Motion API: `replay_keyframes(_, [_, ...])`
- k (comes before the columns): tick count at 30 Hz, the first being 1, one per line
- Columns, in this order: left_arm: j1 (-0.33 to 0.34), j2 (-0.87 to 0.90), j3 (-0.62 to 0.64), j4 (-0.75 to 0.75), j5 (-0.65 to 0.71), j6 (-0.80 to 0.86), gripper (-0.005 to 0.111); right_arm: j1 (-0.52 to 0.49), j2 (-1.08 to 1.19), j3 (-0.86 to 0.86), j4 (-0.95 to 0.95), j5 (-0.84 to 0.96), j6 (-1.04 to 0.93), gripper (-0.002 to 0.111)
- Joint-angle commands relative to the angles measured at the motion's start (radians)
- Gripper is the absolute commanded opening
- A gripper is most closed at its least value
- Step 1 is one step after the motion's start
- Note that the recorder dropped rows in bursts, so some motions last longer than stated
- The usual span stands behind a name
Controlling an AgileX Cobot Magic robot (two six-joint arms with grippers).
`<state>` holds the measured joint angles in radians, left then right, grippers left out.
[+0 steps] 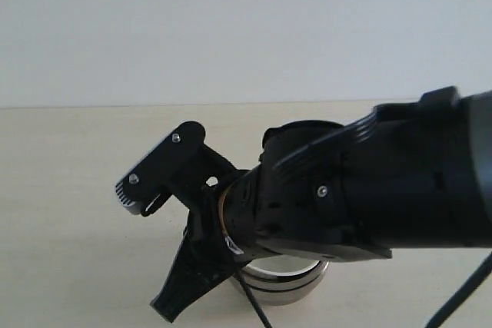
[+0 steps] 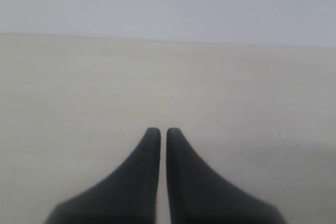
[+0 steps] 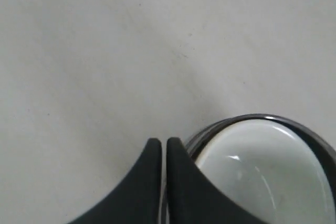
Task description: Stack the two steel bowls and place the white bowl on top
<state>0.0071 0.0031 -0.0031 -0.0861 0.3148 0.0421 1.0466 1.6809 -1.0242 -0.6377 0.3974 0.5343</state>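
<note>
Stack: white bowl [image 3: 257, 177] sits nested down inside the steel bowls [image 1: 292, 288]; in the outside camera that's bottom centre of the frame, tucked under the big black arm; only a banded steel slice shows there, so I can't cleanly split one steel bowl from the other
Which way: stack lies just right of the right end effector [image 3: 159, 142] in the outside shot; rim touching one finger or only nearly, can't tell; it's round, so no long axis to fuss over
Right end effector: fingers pressed together, pinching nothing
Left end effector [image 2: 158, 131]: also pressed together, empty, only bare counter ahead; right arm is clearly the nearer one
Counter [image 2: 79, 87]: pale, flat, matt; plain wall behind
Room: open counter past the fingers; my guess is the stacking's basically done, so clearing off without nudging that rim is what counts
</note>
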Motion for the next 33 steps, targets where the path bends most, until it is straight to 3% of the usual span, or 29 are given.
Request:
replay_keyframes(1, [-0.005,-0.003,0.003,0.000,-0.008,-0.005,0.004,-0.001,0.057,0.003,0.001,-0.006,0.009,0.000])
replay_keyframes(9, [-0.005,-0.003,0.003,0.000,-0.008,-0.005,0.004,-0.001,0.024,0.003,-0.048,0.035,0.025,0.000])
replay_keyframes(14, [-0.005,-0.003,0.003,0.000,-0.008,-0.005,0.004,-0.003,0.028,0.003,-0.138,0.123,0.140,0.000])
replay_keyframes(22, [-0.005,-0.003,0.003,0.000,-0.008,-0.005,0.004,-0.001,0.005,0.003,-0.121,0.033,0.147,0.000])
replay_keyframes(28, [-0.005,-0.003,0.003,0.000,-0.008,-0.005,0.004,-0.001,-0.019,0.003,-0.135,0.156,0.147,0.000])
replay_keyframes(33, [-0.005,-0.003,0.003,0.000,-0.008,-0.005,0.004,-0.001,0.007,0.020,-0.104,0.079,0.147,0.000])
